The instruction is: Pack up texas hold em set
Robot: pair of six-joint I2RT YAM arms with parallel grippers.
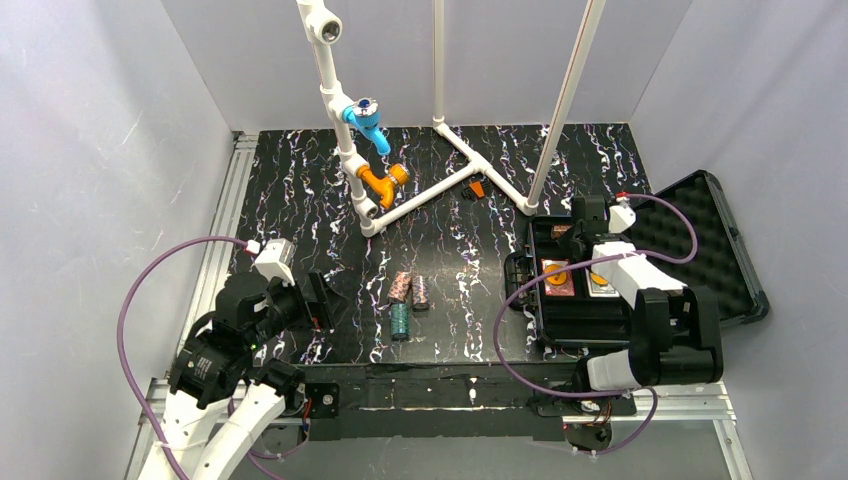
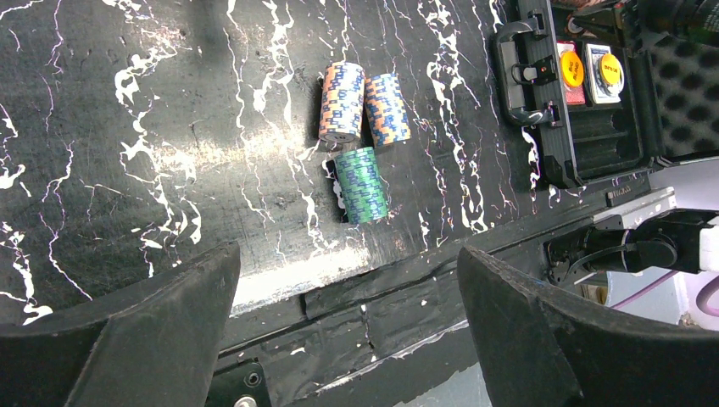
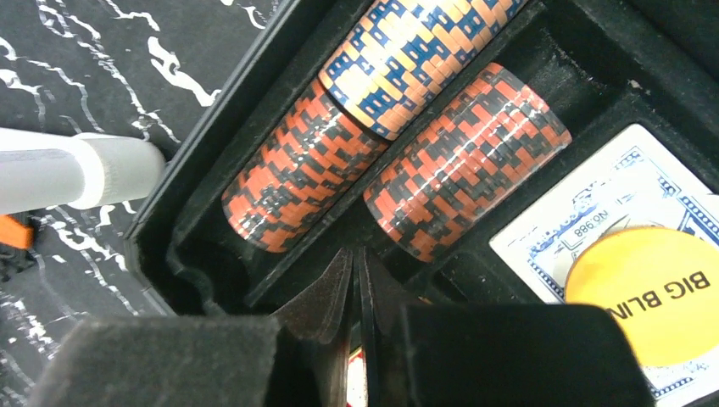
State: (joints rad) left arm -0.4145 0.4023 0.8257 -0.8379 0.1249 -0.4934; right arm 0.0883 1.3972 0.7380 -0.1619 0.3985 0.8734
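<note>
On one marbled table [image 1: 300, 200], one poker case [image 1: 700, 250] lies open at right.
My right pincer [image 3: 354, 263] hangs clenched over three packed rolls [image 3: 466, 161] inside the case; my left pincer [image 2: 348, 254] is released near three loose rolls [image 2: 360, 185] on the tabletop.

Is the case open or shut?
Open. The case has its foam lid laid back, and chips show inside.
</note>
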